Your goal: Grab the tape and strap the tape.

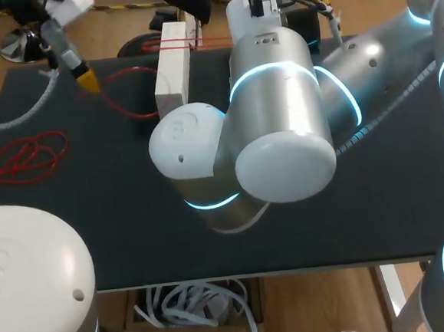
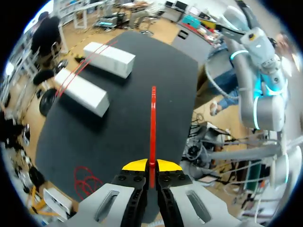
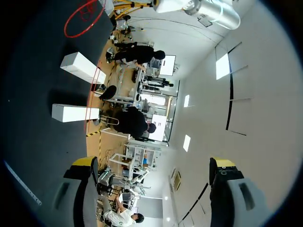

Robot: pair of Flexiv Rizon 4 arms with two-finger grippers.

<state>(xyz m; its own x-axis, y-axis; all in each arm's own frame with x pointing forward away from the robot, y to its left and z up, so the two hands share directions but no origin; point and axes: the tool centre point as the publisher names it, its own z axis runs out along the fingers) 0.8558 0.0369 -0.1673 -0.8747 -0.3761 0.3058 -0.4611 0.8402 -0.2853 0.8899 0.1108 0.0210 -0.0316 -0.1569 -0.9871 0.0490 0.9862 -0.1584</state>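
**Left gripper [image 2: 151, 165] pinches thin, flat red tape [image 2: 153, 118]**

At the far left of the black table [image 2: 123, 127], the left gripper is clamped on the red tape, which stands out straight ahead of its tips. Farther on, red strands cross two white rectangular blocks [image 2: 110, 58]. The right gripper [image 3: 151, 172] gapes wide, holding nothing.

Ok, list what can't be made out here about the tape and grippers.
Head view: the right gripper is hidden behind the right arm, at its wrist.
Left wrist view: the red tape runs edge-on, so where its far end leads is unclear.
Right wrist view: the tape coil is cut off at the rim.
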